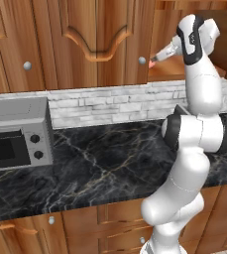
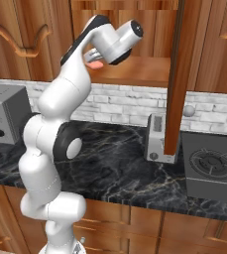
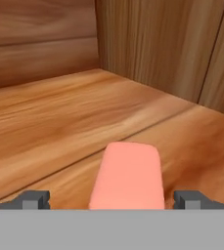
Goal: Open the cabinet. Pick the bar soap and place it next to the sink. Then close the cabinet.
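Inside the open cabinet (image 2: pixel 135 44), the bar soap (image 3: pixel 128 177) lies flat on the shelf (image 3: pixel 50 127), directly between the spread, unclenched fingertips (image 3: pixel 33 200) of the end effector (image 3: pixel 111 201), ungripped.

The arm hides most of the bar soap (image 2: pixel 96 64), and the toaster oven (image 1: pixel 16 134) is cut off at the frame's edge.

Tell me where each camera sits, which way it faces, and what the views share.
Left base view: behind the arm's left, looking forward and down at the counter, oven and cabinet; the arm rises at lower right.
Right base view: behind the arm's right, looking at the open cabinet door and toaster; the arm rises at lower left.
Hand view: on the hand, looking along open jaws at the shelf.
All three show the soap.
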Robot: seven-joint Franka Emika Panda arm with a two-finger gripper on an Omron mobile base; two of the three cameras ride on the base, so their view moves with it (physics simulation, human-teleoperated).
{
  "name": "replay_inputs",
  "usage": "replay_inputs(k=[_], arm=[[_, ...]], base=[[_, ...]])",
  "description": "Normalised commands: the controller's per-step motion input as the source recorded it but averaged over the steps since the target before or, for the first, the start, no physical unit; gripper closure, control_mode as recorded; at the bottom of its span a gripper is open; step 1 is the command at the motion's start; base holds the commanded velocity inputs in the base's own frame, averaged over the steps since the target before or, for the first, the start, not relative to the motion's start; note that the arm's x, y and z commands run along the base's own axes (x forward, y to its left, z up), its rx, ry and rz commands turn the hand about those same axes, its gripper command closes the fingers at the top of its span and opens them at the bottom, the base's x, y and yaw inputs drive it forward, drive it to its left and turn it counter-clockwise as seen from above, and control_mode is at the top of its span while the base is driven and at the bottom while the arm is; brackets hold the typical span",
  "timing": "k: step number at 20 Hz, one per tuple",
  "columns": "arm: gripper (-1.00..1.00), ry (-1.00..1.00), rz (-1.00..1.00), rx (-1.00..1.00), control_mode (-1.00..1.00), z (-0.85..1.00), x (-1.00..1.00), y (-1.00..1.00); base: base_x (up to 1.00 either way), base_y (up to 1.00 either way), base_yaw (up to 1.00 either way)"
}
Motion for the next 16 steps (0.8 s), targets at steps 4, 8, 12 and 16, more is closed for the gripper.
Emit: replay_inputs(k=[4,8,12,16], arm=[[-1.00,0.01,-0.01,0.00,-1.00,0.00,0.34,0.15],[-1.00,0.00,0.00,0.00,-1.00,-0.02,0.14,0.03],[-1.00,0.00,0.00,0.00,-1.00,-0.20,0.00,0.00],[-1.00,0.04,0.00,0.00,-1.00,-0.35,0.10,0.00]], base=[[0.00,0.00,0.00],[0.00,0.00,0.00],[0.00,0.00,0.00],[0.00,0.00,0.00]])
